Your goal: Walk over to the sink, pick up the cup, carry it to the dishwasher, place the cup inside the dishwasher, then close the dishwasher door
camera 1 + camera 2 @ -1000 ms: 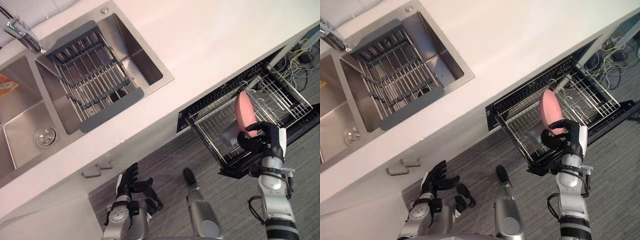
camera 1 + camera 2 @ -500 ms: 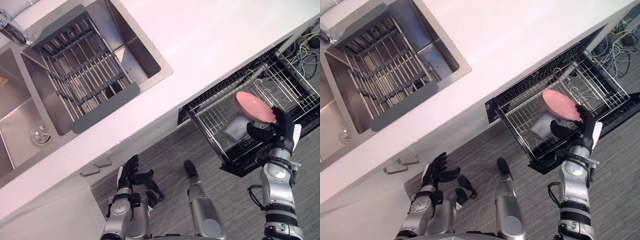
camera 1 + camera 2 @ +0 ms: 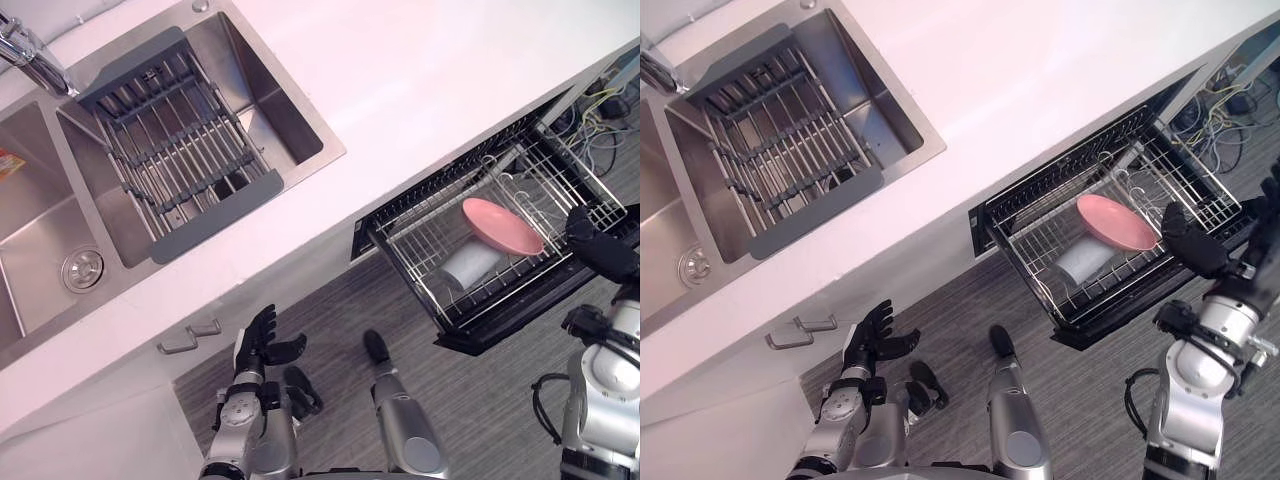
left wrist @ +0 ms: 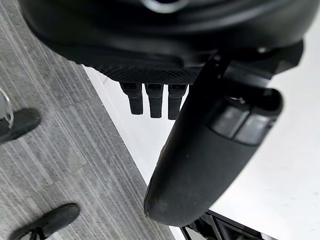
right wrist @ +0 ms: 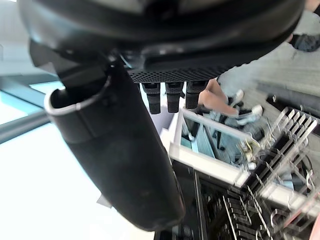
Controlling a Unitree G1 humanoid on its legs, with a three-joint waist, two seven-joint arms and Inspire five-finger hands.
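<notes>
Sink [image 3: 40, 230] and its grey drying rack [image 3: 215, 205] are lying at 10 o'clock in the head view, well apart from the work. Left hand [image 3: 258, 345] is hanging low at 7 o'clock over the floor, fingers spread and holding nothing, likely parked clear of the work. White desk [image 3: 420, 80] is running across the middle. Under its edge, at 3 o'clock, the dishwasher rack [image 3: 405, 270] is standing pulled out over the open door [image 3: 490, 335], giving room from above. The cup [image 3: 470, 263] is lying on its side inside this rack, with a pink round piece [image 3: 500, 225] leaning on it at its 1 o'clock; whether the two are one thing I cannot tell. Right hand [image 3: 600, 248] is hovering just beside the rack's 3 o'clock edge, fingers straight and apart, gripping nothing. Judging by this, the pulled-out rack is standing in the way of shutting the door.
</notes>
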